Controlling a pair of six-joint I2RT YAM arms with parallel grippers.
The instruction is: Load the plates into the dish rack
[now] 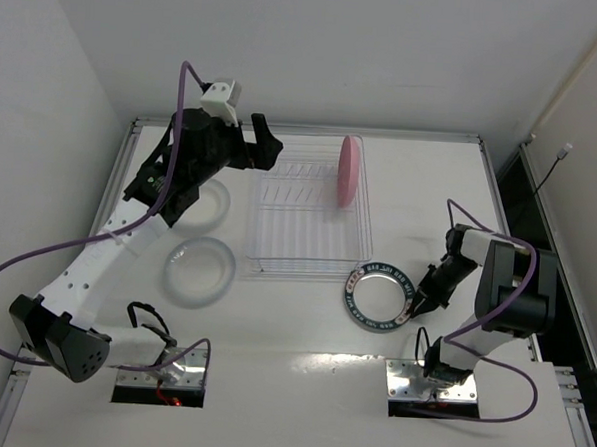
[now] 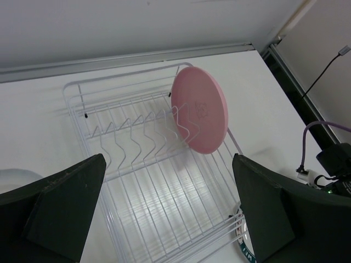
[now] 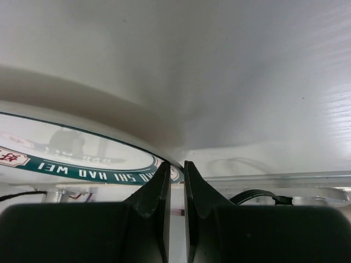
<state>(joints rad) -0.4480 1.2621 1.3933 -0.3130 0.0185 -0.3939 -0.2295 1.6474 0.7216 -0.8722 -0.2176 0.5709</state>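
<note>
The pink plate [image 1: 349,171] stands upright between the prongs at the right end of the white wire dish rack [image 1: 306,275]; it also shows in the left wrist view [image 2: 200,109]. The teal-rimmed white plate [image 1: 361,277] lies flat on the table in front of the rack's right corner. My right gripper [image 1: 412,308] is low at its right rim, jaws closed on the rim [image 3: 82,172]. Two clear plates lie left of the rack, one [image 1: 200,270] in full view, one [image 1: 217,204] partly under my left arm. My left gripper [image 1: 257,151] is open and empty above the rack's back left corner.
The rack's wire rim [image 2: 71,109] and its empty prong rows fill the left wrist view between my open left gripper [image 2: 169,164]. White walls close in the table at the back and left. A metal rail runs along the table's right edge [image 1: 500,194].
</note>
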